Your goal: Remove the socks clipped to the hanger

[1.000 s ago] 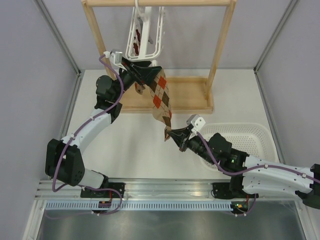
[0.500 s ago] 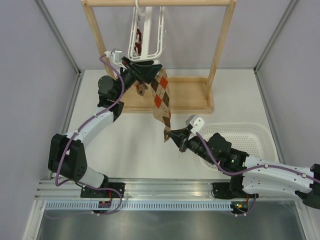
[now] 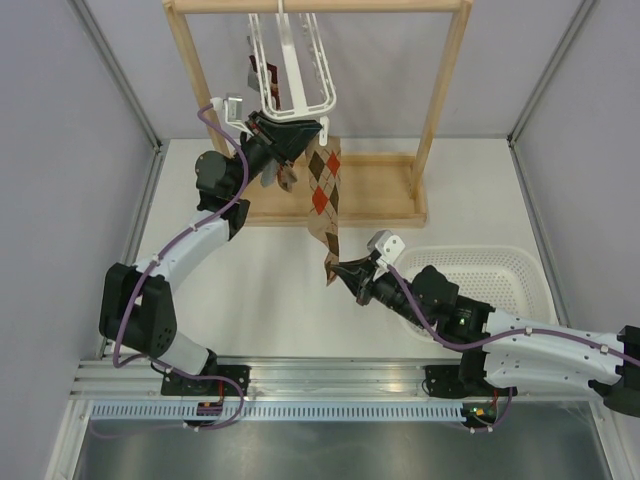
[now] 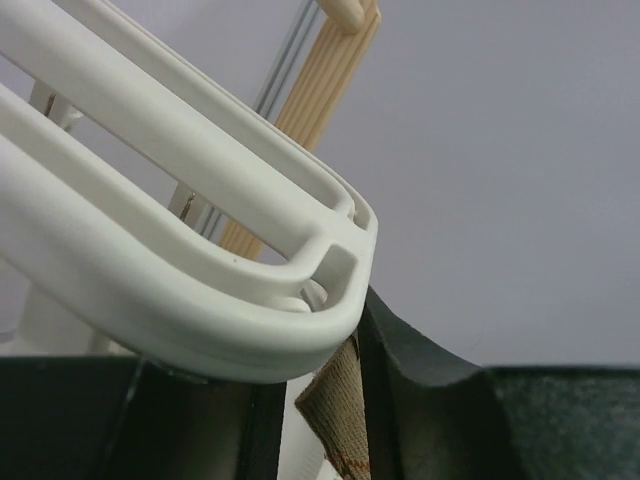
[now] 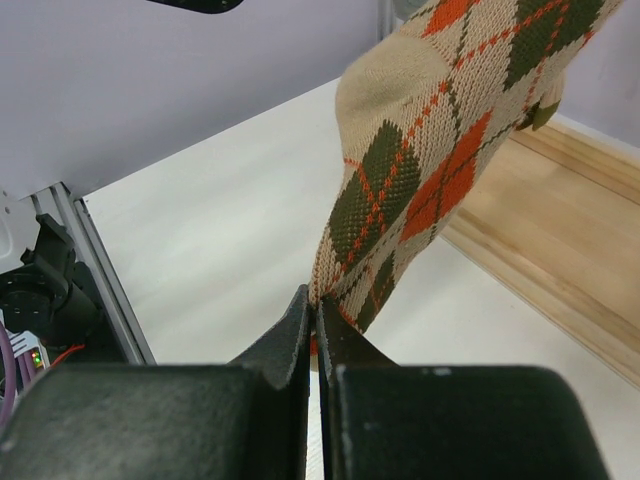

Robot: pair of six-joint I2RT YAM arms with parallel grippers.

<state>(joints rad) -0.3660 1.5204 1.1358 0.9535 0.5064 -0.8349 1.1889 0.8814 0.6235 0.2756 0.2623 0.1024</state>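
Seen from above, an argyle sock (image 3: 322,195) hangs from the white hanger (image 3: 290,70) on the wooden rack (image 3: 440,90), its toe pinched tight by the right gripper (image 3: 337,268). The left gripper (image 3: 290,135) sits at the hanger's lower end. In the left wrist view, its fingers (image 4: 500,420) flank the hanger's corner; whether they grip it is unclear. In the right wrist view, the jaws are closed on the sock's edge.

no legible text, labels, brands, numbers or signs

The right gripper (image 5: 315,320) is pinched tight on the low edge of a sock (image 5: 430,130). The sock is tan with dark green and orange diamonds, and it reaches up to the top right. Under it is the white desk (image 5: 220,240). A wooden base (image 5: 560,240) lies on the right.
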